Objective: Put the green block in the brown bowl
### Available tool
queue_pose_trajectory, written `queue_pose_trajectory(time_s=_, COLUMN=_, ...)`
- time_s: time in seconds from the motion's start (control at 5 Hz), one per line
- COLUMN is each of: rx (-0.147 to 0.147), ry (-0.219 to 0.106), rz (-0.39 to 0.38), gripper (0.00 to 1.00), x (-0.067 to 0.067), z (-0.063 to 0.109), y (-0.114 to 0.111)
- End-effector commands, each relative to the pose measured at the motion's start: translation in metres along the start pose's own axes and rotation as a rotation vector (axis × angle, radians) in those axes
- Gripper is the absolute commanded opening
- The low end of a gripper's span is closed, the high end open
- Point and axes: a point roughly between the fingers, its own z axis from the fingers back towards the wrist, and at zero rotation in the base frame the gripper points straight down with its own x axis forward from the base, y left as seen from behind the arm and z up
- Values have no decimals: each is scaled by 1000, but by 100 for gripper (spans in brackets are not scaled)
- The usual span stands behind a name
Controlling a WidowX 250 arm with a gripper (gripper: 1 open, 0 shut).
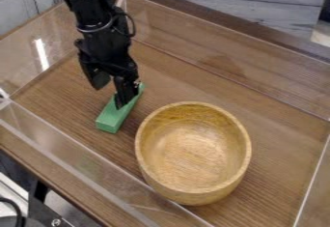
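One green block lies flat on the wood-grain desk, long side running from about 1 o'clock to 7 o'clock. Brown bowl sits just beside it, at the block's 4 o'clock, upright, bigger by far; I see only bare wood inside. Block is outside the bowl, the two sit near each other. Black arm comes in from 11 o'clock of the view, reaching down toward the desk. Hand is wide, fingers apart, low over the block's 12 o'clock end. One finger overlaps the block's upper end in this view; can't tell if it touches. Nothing gripped. Black cable with a loop shows in the corner at 7 o'clock. Pale grey-white streaked surface runs beyond the desk, from 12 to 1 o'clock. Pale strip edges the desk on the 7 o'clock side.
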Motion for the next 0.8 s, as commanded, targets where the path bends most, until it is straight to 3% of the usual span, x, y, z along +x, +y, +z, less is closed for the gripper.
queue_pose_trajectory(time_s=0.0, rx=23, ry=-46, rz=-6, gripper=100, x=16, z=8, y=4)
queue_pose_trajectory(time_s=0.6, rx=9, ry=-40, rz=18, gripper=100, x=22, z=-1, y=7)
